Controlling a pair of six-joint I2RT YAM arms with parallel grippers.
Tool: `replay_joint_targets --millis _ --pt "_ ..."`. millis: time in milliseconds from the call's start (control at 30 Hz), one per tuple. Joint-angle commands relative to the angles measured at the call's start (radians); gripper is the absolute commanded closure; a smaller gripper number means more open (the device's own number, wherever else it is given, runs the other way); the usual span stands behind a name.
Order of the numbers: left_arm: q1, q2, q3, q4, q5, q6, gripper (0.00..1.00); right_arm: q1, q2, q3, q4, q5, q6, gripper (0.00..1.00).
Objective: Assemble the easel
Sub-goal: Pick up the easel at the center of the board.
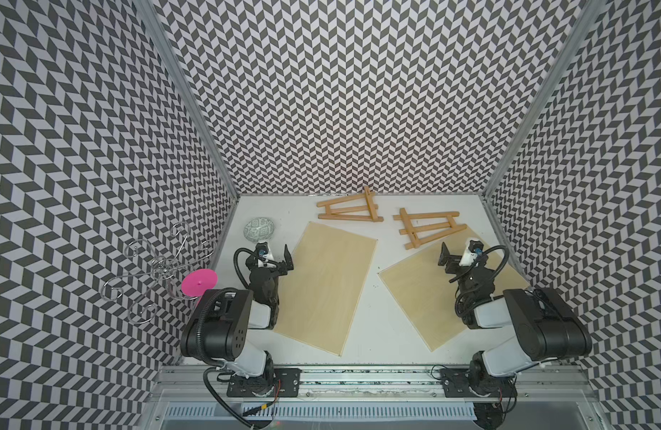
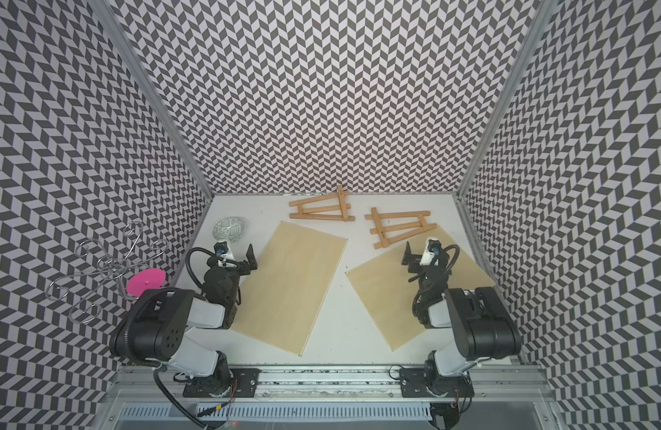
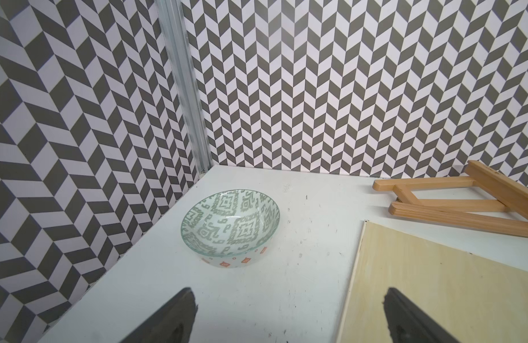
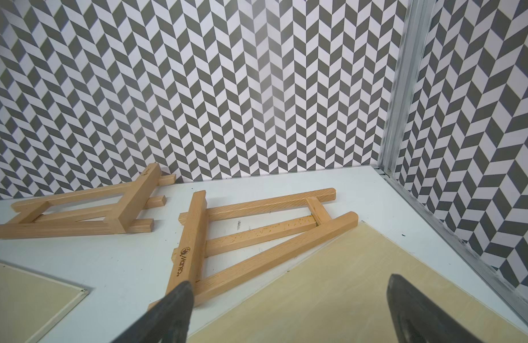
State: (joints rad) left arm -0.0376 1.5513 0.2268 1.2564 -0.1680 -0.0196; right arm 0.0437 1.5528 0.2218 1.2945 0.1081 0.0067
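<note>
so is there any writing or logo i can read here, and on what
"Marie's", roughly, upside down beside an oval logo: a stamp on the crossbar of the right easel; letters uncertain.
On the left easel: a similar stamp, too small to read.
Nothing else shows text.

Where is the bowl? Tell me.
In both top views the bowl sits near the far left corner of the table, just beyond the left pincer and left of the left board.
</note>
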Motion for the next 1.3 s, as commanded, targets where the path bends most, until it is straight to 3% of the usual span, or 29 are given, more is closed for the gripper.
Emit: replay_joint_targets --millis 0,767,967,1133,1267 --pt "0.002 0.007 0.014 0.032 -0.005 0.000 0.00 0.004 0.013 0.013 0.055 -0.003 -0.013 0.01" --pt "0.002 0.004 0.010 0.039 -0.006 0.000 0.00 0.003 0.009 0.008 0.069 -0.011 -0.015 0.01" --pt "0.002 -0.090 -0.040 0.051 -0.005 0.000 0.00 0.003 -0.101 -0.085 0.112 0.037 0.002 0.01" --pt "0.002 -0.229 -0.025 -0.085 0.007 0.002 0.00 0.003 -0.277 -0.012 -0.161 0.023 0.017 0.01" --pt "0.004 -0.374 0.030 -0.257 0.069 -0.048 0.00 0.002 -0.396 0.131 -0.461 0.038 0.210 0.01"
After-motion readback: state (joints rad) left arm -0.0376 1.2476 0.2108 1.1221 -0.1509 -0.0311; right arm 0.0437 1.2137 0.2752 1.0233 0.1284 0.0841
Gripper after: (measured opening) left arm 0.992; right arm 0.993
